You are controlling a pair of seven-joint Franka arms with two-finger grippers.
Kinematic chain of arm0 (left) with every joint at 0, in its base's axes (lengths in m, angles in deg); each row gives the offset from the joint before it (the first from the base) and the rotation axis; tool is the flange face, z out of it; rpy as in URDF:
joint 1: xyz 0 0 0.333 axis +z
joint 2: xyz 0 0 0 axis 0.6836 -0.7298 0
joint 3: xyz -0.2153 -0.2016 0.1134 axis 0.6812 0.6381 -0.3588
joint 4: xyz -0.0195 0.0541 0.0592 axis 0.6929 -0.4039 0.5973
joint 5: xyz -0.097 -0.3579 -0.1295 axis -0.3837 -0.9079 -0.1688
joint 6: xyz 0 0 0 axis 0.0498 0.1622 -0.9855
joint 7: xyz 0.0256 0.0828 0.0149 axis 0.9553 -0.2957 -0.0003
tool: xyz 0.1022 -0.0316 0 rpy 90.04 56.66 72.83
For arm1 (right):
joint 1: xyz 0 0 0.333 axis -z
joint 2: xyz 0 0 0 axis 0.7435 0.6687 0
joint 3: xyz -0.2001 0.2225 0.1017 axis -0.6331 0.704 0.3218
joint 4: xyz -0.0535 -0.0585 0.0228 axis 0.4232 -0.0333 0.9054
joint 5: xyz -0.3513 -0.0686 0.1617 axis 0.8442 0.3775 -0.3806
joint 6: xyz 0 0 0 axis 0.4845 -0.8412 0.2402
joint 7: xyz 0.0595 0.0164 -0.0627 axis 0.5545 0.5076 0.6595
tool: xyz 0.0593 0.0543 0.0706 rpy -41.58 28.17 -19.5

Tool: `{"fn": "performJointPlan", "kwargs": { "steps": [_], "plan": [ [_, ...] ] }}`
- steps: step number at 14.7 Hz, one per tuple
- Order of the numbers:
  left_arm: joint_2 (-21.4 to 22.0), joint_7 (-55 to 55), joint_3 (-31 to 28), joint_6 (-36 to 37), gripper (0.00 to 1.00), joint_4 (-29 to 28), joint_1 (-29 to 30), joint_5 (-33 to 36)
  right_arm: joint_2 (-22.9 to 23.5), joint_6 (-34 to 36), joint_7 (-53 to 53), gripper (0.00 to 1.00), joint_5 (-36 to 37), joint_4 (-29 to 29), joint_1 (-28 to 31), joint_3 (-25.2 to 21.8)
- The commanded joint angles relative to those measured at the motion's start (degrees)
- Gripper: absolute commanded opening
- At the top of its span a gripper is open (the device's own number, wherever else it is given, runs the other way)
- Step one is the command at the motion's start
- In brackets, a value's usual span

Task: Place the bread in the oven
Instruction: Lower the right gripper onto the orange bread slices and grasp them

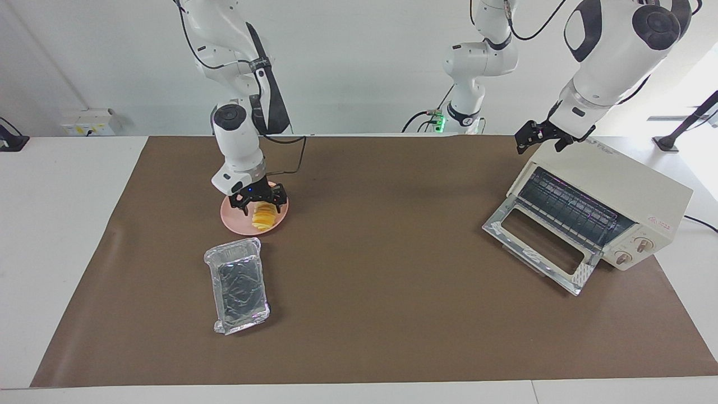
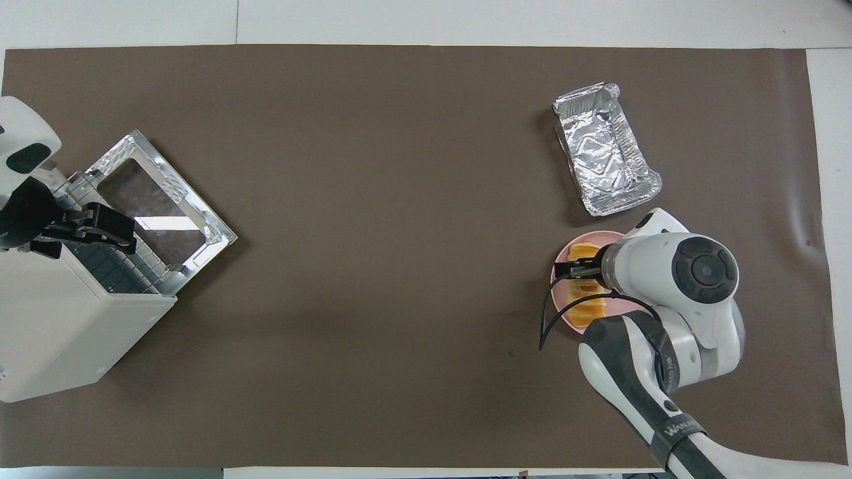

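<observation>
The golden ridged bread (image 1: 263, 219) lies on a round pink plate (image 1: 233, 220) toward the right arm's end of the table. My right gripper (image 1: 262, 207) is down at the plate, open, with a finger on each side of the bread's end farther from the robots. In the overhead view the right gripper (image 2: 578, 269) covers the middle of the bread (image 2: 590, 310). The cream-white oven (image 1: 617, 188) stands at the left arm's end with its glass door (image 1: 538, 247) dropped open and the wire rack showing. My left gripper (image 1: 538, 143) hangs open and empty over the oven's top edge.
A crinkled silver foil tray (image 1: 240, 283) lies empty on the brown mat, just farther from the robots than the plate; it also shows in the overhead view (image 2: 606, 156). The open oven door (image 2: 156, 213) juts out over the mat. A black cable trails from the right wrist.
</observation>
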Motion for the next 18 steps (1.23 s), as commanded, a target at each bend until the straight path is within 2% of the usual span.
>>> {"fn": "performJointPlan", "kwargs": {
  "steps": [1,2,3,4,5,6,13,16,18],
  "plan": [
    [1.24,0.09,0.39,-0.82,1.0,-1.03,0.59,0.91,0.35,-1.56,1.11,1.0,0.56,0.81,0.51,0.18],
    [1.24,0.09,0.39,-0.82,1.0,-1.03,0.59,0.82,0.35,-1.56,1.19,1.0,0.56,0.89,0.51,0.18],
    [1.24,0.09,0.39,-0.82,1.0,-1.03,0.59,0.91,0.35,-1.56,1.2,0.93,0.56,0.89,0.51,0.18],
    [1.24,0.09,0.39,-0.82,1.0,-1.03,0.59,0.91,0.35,-1.56,1.2,0.63,0.56,0.81,0.51,0.18],
    [1.24,0.09,0.39,-0.82,1.0,-1.03,0.59,0.91,0.44,-1.56,1.2,0.16,0.56,0.81,0.51,0.18],
    [1.24,0.09,0.39,-0.82,1.0,-1.12,0.59,0.91,0.35,-1.56,0.93,0.0,0.56,0.81,0.51,0.18],
    [1.24,0.09,0.39,-0.82,1.0,-1.03,0.67,0.91,0.53,0.45,-1.62,0.0,0.56,-1.56,0.24,0.18],
    [1.24,0.09,0.39,-0.82,1.0,-1.03,0.59,0.91,0.53,9.21,-2.66,0.0,0.56,-7.69,0.42,0.18],
    [1.24,0.09,0.39,-0.82,1.0,-1.03,0.59,0.91,0.87,17.29,-4.42,0.0,0.56,-14.45,0.77,0.09]
  ]
}}
